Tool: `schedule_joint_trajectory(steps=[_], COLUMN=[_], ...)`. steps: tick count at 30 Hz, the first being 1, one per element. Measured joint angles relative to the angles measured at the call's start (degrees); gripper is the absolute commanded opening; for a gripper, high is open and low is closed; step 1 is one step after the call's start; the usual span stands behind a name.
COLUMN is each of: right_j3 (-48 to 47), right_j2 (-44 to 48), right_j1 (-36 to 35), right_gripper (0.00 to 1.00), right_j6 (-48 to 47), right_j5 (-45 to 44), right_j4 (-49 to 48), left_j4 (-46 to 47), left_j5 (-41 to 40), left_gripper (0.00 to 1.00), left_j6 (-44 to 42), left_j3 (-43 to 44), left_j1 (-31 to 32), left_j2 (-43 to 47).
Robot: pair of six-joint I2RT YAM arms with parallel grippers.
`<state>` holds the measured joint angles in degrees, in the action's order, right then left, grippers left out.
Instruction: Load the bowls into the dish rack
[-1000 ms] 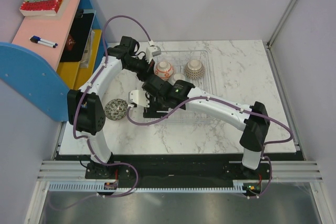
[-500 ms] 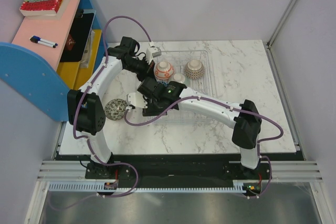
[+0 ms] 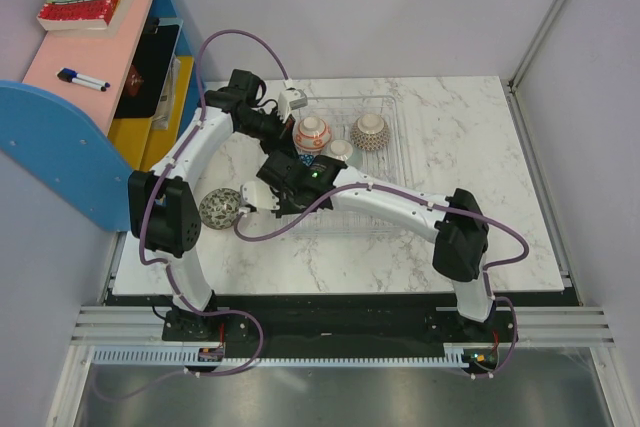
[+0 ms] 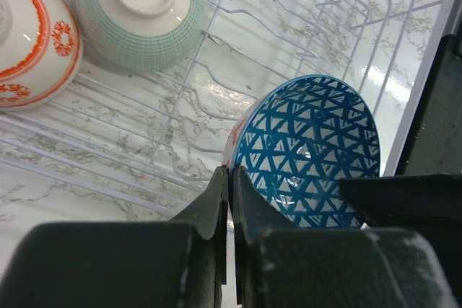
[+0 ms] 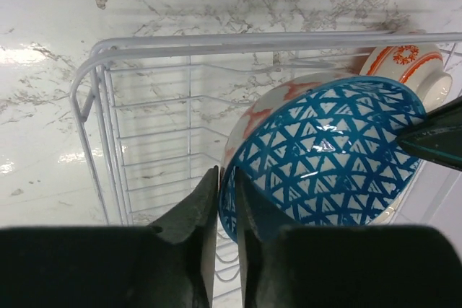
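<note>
At the left of the white marbled table (image 3: 470, 137), just outside the dish rack (image 3: 388, 162), the speckled bowl (image 3: 221, 209) sits upright, its inside a dense dark-and-pale pattern. The rack is a rectangular basket of thin white wire, low-sided with rounded corners. Its floor is a run of parallel rods with the marble showing through, and it lies mid-table. At its left end the left gripper (image 4: 229, 172) is clenched on the rim of the blue bowl (image 4: 310, 146). That bowl is tilted up on edge over the rack's floor, its inside covered in blue triangles and its outside white with orange-red marks. The right gripper (image 5: 225, 174) pinches the same bowl's rim at another point, its fingers drawn nearly together on it. Further right inside the rack, the orange-ringed white bowl (image 3: 312, 132) and the green-checked bowl (image 3: 369, 131) lie bottoms up, near each other. Whether only the rack's wires show between them, the top view is too small to tell.
</note>
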<state>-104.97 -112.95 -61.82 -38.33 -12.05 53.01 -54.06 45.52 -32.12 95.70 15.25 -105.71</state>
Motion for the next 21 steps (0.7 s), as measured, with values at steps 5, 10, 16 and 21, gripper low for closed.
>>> schedule_joint_trajectory(steps=[5,10,16,21], right_j3=[-0.3,-1.2,-2.2,-2.3], right_j2=[-0.5,-0.5,-0.5,-0.5], right_j1=[-0.3,-0.3,-0.3,-0.2], right_gripper=[0.00,0.00,0.00,0.00], right_j6=[0.1,0.2,1.3,2.1], right_j5=[-0.2,0.0,1.1,2.9], right_j4=[1.3,1.9,2.3,2.3], left_j4=[0.0,0.0,-0.3,-0.5], left_j5=[-0.7,-1.0,-0.4,1.7], left_gripper=[0.02,0.02,0.43,0.60], left_j6=[-0.3,-0.3,-0.3,0.0], left_j3=[0.0,-0.1,-0.1,0.9], left_j1=[0.0,0.0,-0.1,0.2], left_j2=[0.0,0.0,0.0,0.0])
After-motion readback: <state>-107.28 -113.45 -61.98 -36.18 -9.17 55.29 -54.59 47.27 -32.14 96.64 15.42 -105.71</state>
